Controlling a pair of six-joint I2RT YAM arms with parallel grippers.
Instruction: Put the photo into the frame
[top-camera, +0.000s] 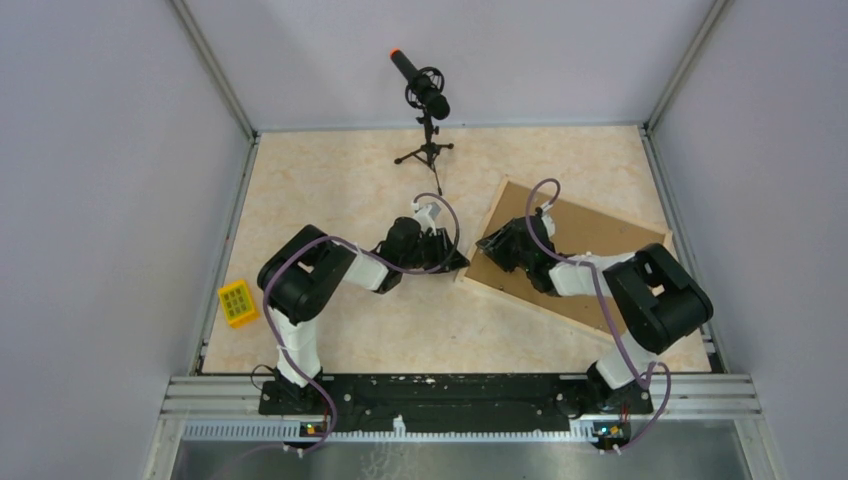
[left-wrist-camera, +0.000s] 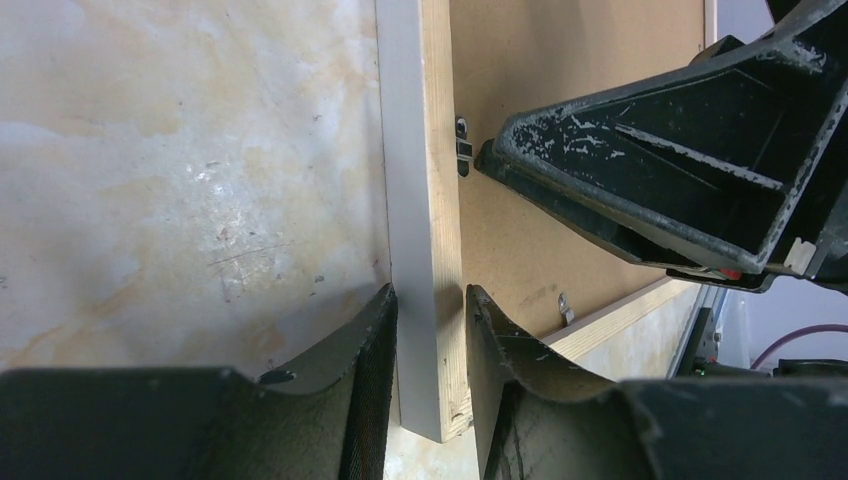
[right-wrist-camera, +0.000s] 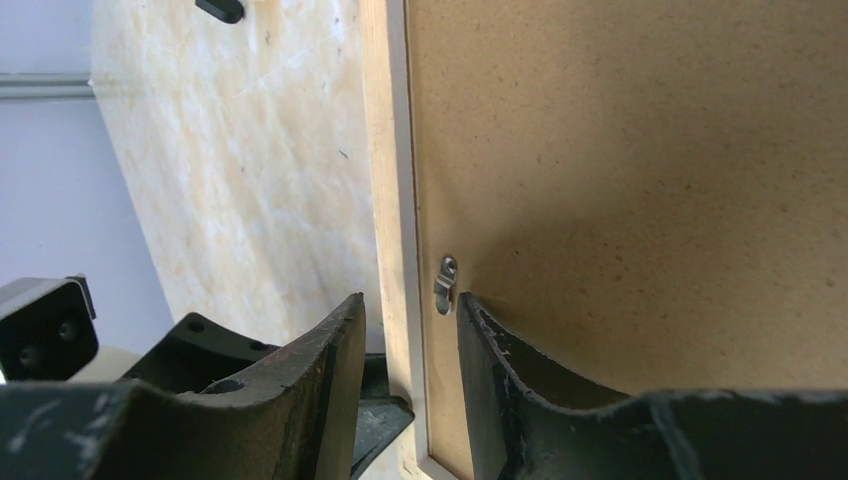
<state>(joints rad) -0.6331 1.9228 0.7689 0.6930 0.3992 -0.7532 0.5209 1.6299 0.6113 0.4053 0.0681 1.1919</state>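
Observation:
The frame (top-camera: 545, 306) lies back up at the right of the table, a brown backing board (top-camera: 600, 235) filling it. The photo is hidden. My left gripper (top-camera: 462, 262) is at the frame's near-left corner. In the left wrist view its jaws (left-wrist-camera: 430, 300) are part open around the pale wood border (left-wrist-camera: 420, 150). My right gripper (top-camera: 485, 243) hovers over the frame's left edge. In the right wrist view it (right-wrist-camera: 410, 300) stands open astride the border (right-wrist-camera: 385, 150). One finger sits outside the border, the other on the board (right-wrist-camera: 650, 180) next to a metal clip (right-wrist-camera: 445, 283).
A microphone on a small tripod (top-camera: 425, 95) stands at the back centre. A yellow block (top-camera: 238, 303) lies at the table's left edge. Grey walls close in the table on three sides. A second clip (left-wrist-camera: 565, 308) sits on the frame's near side.

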